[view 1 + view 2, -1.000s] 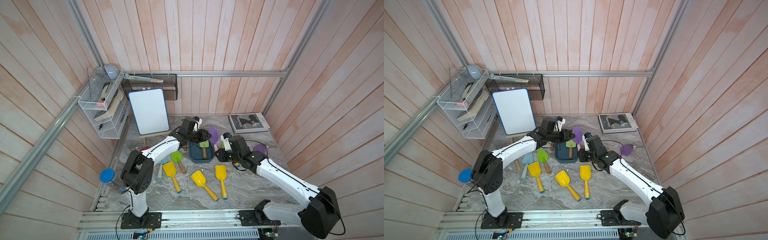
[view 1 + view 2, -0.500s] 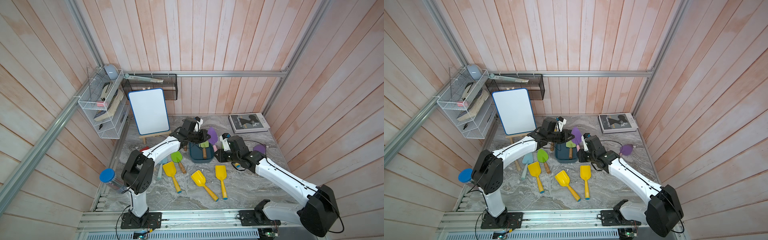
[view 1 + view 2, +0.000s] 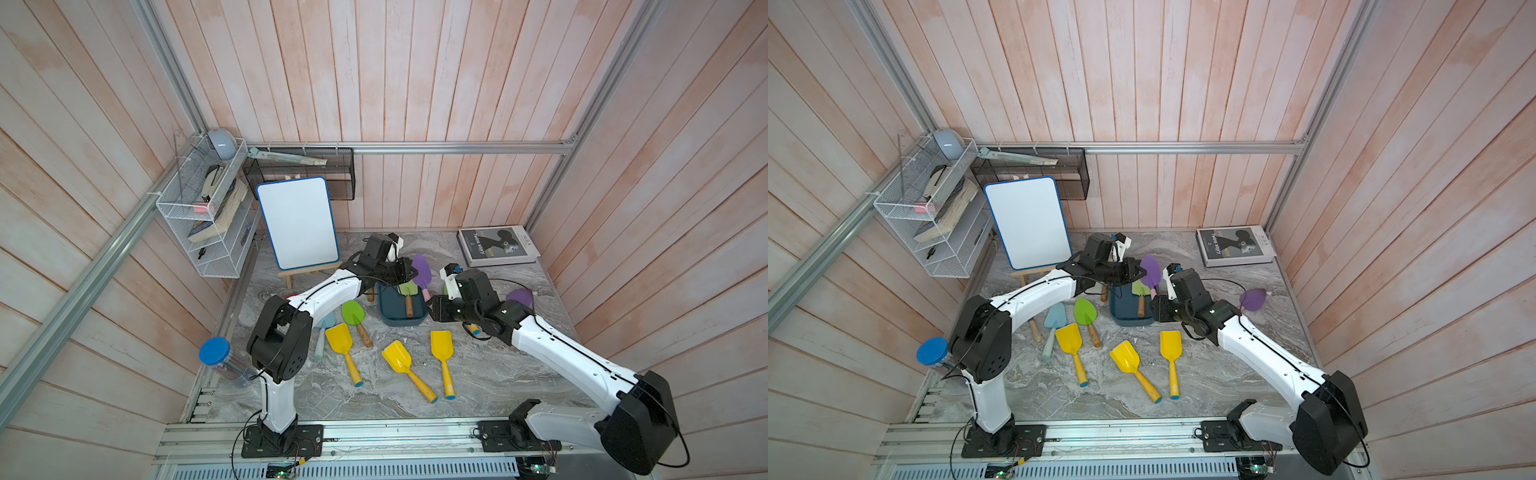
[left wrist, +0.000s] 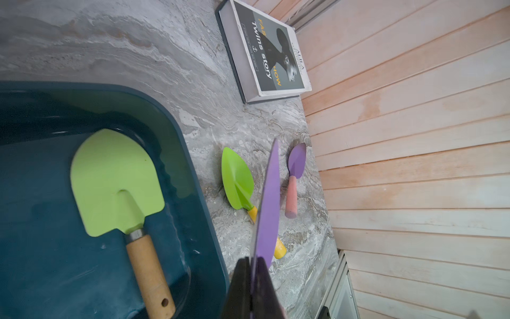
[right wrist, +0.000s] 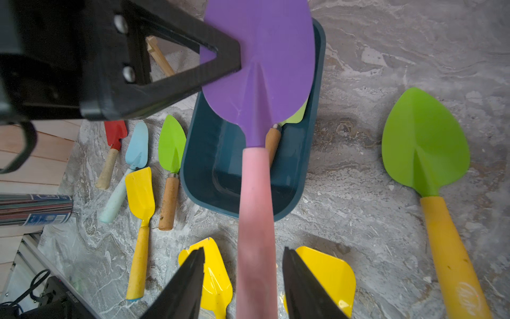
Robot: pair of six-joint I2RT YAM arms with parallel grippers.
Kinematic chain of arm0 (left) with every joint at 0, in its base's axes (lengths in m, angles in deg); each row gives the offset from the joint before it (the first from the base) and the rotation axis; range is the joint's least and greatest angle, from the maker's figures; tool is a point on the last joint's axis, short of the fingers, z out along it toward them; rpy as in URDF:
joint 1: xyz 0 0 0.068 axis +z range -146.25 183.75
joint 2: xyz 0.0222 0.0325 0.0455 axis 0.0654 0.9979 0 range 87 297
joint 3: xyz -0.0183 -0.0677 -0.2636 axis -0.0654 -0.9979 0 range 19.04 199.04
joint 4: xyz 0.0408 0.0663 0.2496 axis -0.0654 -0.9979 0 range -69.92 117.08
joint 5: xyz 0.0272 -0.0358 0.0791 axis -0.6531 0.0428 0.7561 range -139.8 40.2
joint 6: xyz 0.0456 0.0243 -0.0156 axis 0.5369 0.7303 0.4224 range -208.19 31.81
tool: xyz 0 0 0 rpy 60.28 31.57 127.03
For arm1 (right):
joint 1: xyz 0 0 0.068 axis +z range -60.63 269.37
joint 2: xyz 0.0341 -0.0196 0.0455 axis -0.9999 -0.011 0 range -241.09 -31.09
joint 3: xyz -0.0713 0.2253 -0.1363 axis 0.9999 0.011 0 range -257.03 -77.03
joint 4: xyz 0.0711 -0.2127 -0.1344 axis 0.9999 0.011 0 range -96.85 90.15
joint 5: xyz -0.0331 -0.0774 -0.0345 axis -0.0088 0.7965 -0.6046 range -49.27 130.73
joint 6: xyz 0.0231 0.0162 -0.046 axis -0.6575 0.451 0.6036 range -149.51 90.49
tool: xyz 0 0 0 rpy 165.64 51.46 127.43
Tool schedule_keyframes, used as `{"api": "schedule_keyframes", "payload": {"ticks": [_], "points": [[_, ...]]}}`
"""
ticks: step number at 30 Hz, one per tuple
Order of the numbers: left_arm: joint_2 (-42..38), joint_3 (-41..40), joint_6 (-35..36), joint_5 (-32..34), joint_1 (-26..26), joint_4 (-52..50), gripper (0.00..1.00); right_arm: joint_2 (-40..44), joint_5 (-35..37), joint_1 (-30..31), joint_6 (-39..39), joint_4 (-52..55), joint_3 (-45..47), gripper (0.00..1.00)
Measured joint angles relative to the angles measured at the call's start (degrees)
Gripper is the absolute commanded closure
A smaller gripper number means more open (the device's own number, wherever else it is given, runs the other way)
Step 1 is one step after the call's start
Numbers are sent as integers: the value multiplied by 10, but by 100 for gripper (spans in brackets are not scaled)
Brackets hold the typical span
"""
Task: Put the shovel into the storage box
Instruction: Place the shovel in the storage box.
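Marbled grey surface (image 3: 478, 386) below, and the purple-bladed pink-handled plastic shovel (image 5: 259, 69) hangs over the right side of the dark teal plastic storage box (image 5: 292, 171). Handover! The left end effector (image 4: 255, 265) has just clamped the blade. The right end effector (image 5: 244, 259) has spread, jaws clear of the handle. Lowering it in looks next.

a purple shovel (image 5: 259, 69) with a pink handle hangs over the storage box (image 5: 198, 176), its blade edge pinched by the left claw (image 5: 231, 58). the right claw (image 5: 244, 251) has its fingers spread either side of the handle, gaps showing. a green shovel (image 5: 296, 114) lies inside the box.
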Motion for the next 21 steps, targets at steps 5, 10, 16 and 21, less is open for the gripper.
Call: {"api": "schedule_keyframes", "payload": {"ticks": [5, 10, 16, 21], "points": [[21, 37, 19, -9, 30, -24, 100, 13, 0, 0, 0, 0, 0, 45], [58, 98, 57, -22, 50, -63, 100, 26, 0, 0, -2, 0, 6, 46], [129, 189, 123, -35, 60, -147, 100, 34, 1, 0, -4, 1, 17, 47], [169, 233, 163, -37, 71, -206, 100, 38, 2, 0, -4, 3, 21, 48]]}}
